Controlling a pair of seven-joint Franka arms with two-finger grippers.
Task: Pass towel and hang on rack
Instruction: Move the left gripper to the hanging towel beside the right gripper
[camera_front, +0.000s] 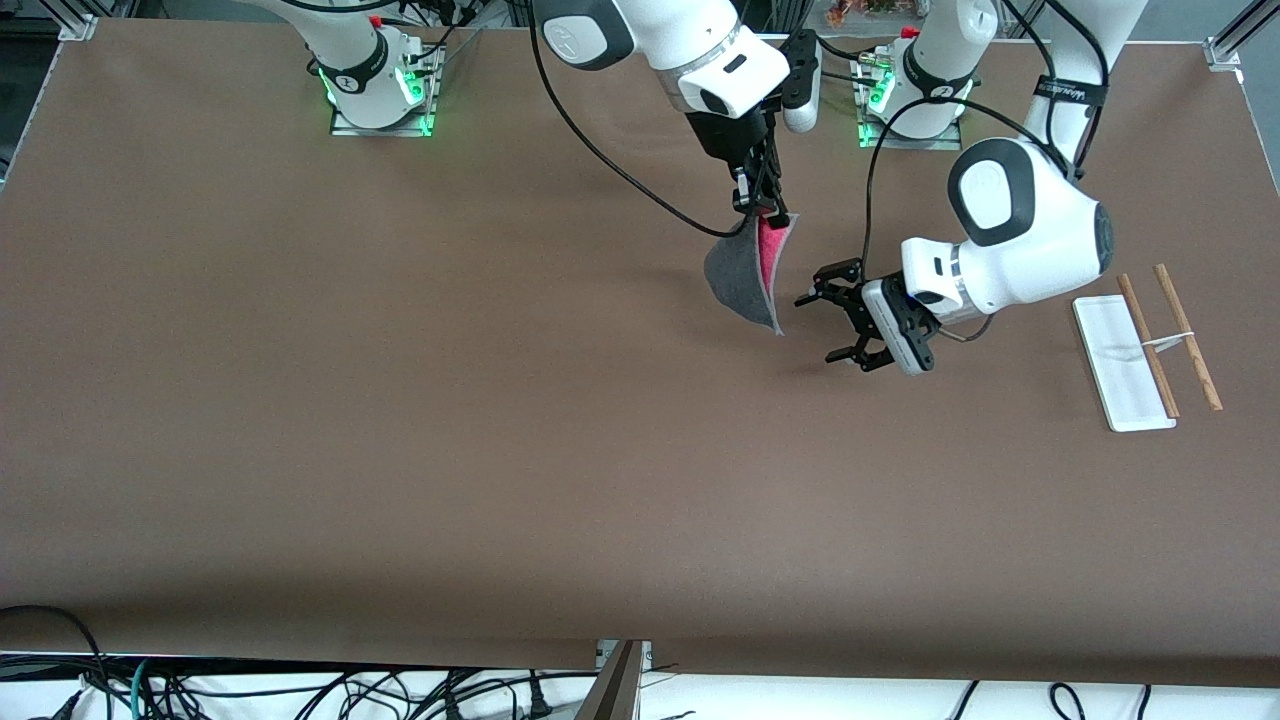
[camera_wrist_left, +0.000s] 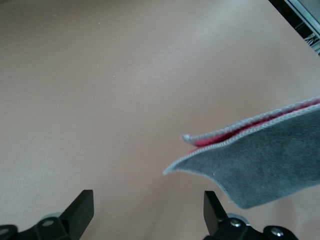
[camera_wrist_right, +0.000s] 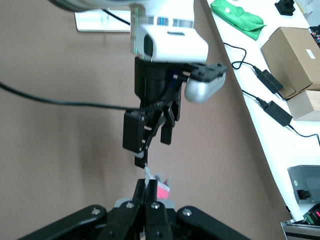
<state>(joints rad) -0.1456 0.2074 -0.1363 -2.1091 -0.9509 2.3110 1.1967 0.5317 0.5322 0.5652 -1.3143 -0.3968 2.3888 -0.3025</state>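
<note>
Right claw (camera_front: 757, 203) pinching hanging towel (camera_front: 745, 275) over table, left claw (camera_front: 838, 325) spread wide beside it, seemingly not touching

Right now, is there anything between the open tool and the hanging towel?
No. In the front view only bare table shows between the left tool and the towel, which hangs from the right tool.

Brown table (camera_front: 400, 400); rack (camera_front: 1125, 365) lies near left arm's end.
</note>
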